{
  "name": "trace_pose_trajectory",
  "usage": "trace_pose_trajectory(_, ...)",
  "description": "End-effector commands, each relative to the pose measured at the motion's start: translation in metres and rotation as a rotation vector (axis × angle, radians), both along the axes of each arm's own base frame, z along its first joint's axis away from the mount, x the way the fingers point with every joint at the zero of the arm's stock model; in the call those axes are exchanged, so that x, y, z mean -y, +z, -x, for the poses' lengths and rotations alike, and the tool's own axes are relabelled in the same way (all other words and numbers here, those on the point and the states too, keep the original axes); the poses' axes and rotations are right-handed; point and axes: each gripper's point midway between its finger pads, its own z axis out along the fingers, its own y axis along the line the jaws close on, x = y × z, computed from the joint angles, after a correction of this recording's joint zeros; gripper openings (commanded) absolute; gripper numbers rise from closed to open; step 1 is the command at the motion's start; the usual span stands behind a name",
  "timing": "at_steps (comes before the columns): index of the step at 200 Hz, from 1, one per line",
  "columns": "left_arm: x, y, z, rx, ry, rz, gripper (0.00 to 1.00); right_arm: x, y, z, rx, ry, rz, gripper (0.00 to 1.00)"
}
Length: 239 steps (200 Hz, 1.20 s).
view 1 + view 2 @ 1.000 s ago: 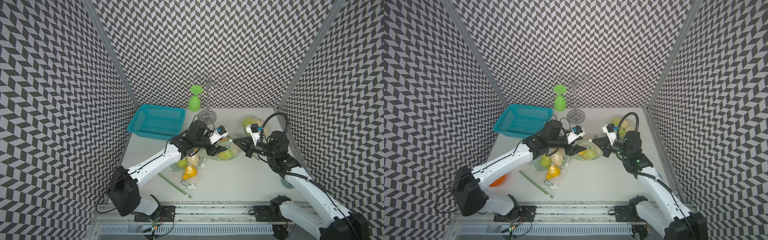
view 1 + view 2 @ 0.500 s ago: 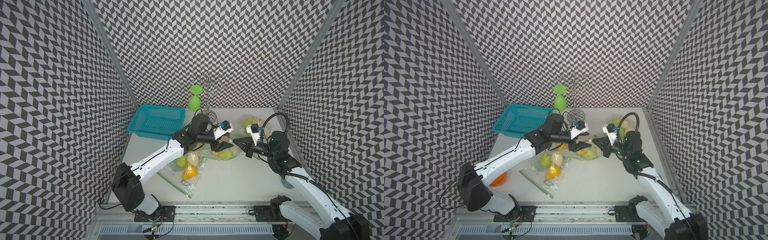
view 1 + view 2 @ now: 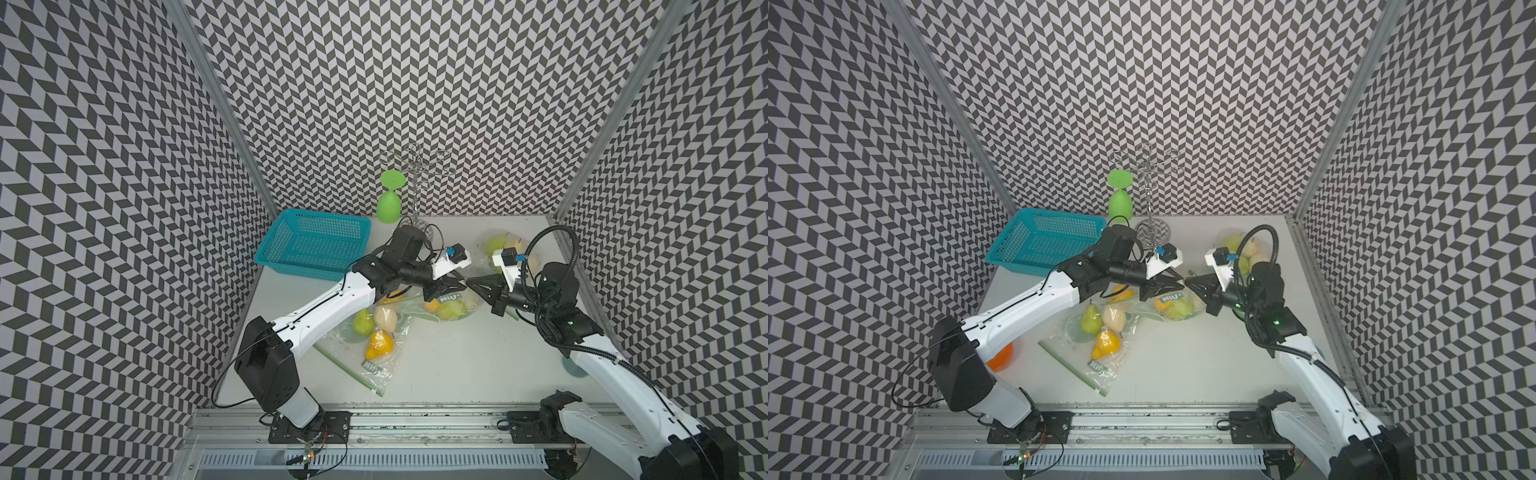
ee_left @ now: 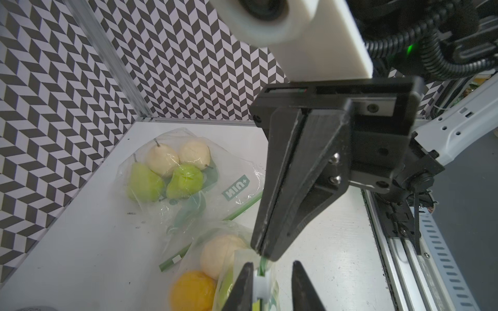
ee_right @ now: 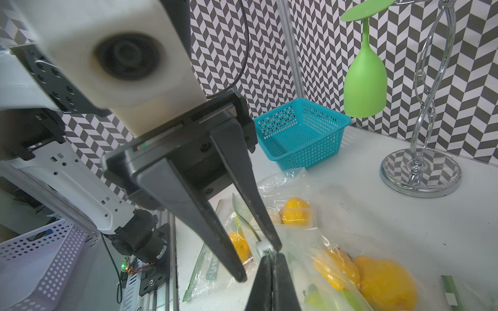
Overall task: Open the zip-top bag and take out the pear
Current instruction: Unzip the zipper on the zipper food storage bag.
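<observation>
The zip-top bag (image 3: 451, 305) (image 3: 1173, 305) lies mid-table, clear plastic with a green zip strip and a green, a yellow and a cream pear (image 4: 221, 251) inside. My right gripper (image 5: 270, 257) (image 3: 470, 283) is shut on the bag's top edge at the zip strip. My left gripper (image 4: 272, 265) (image 3: 459, 286) faces it tip to tip, open. The bag's white slider (image 4: 260, 285) (image 5: 262, 246) sits between the left fingers, against one of them, with a gap to the other.
A second bag of pears (image 3: 376, 332) lies nearer the front, and a third (image 3: 505, 245) (image 4: 172, 172) in the back right corner. A teal basket (image 3: 316, 245) stands back left. A chrome rack (image 3: 415, 183) with a hanging green glass (image 3: 390, 203) stands at the back.
My left gripper has moved right to the bag's top edge, and its jaws have narrowed around the white slider. The right arm has stayed put, still shut on the bag.
</observation>
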Motion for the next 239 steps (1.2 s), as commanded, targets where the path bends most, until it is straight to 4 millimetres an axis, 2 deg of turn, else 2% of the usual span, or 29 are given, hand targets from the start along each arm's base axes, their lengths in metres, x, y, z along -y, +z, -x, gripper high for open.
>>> trace_pose_trajectory(1,0.001,0.004,0.004,-0.005,-0.025,0.002,0.18,0.001,0.009,0.001,0.052,0.001,-0.01,0.0)
trace_pose_trajectory(38,0.002,0.001,0.005,-0.009,-0.035,-0.003,0.08,0.001,0.008,0.001,0.052,-0.002,-0.011,0.0)
trace_pose_trajectory(77,0.0,-0.007,0.006,-0.027,-0.037,-0.024,0.02,0.004,0.011,-0.003,0.056,-0.033,-0.008,0.0)
trace_pose_trajectory(135,-0.016,-0.021,-0.019,-0.023,0.125,-0.075,0.0,0.021,0.015,-0.019,0.062,-0.168,0.002,0.0)
trace_pose_trajectory(163,-0.046,-0.027,-0.043,-0.041,0.277,-0.069,0.0,0.041,0.02,-0.032,0.059,-0.281,-0.008,0.0)
trace_pose_trajectory(206,-0.117,-0.034,-0.078,-0.063,0.586,-0.061,0.0,0.084,0.025,-0.05,0.051,-0.519,-0.028,0.0)
trace_pose_trajectory(229,-0.158,-0.038,-0.088,-0.063,0.755,-0.067,0.0,0.103,0.029,-0.054,0.057,-0.646,-0.048,0.0)
trace_pose_trajectory(239,-0.167,-0.038,-0.089,-0.056,0.791,-0.068,0.0,0.104,0.03,-0.051,0.063,-0.645,-0.061,0.0)
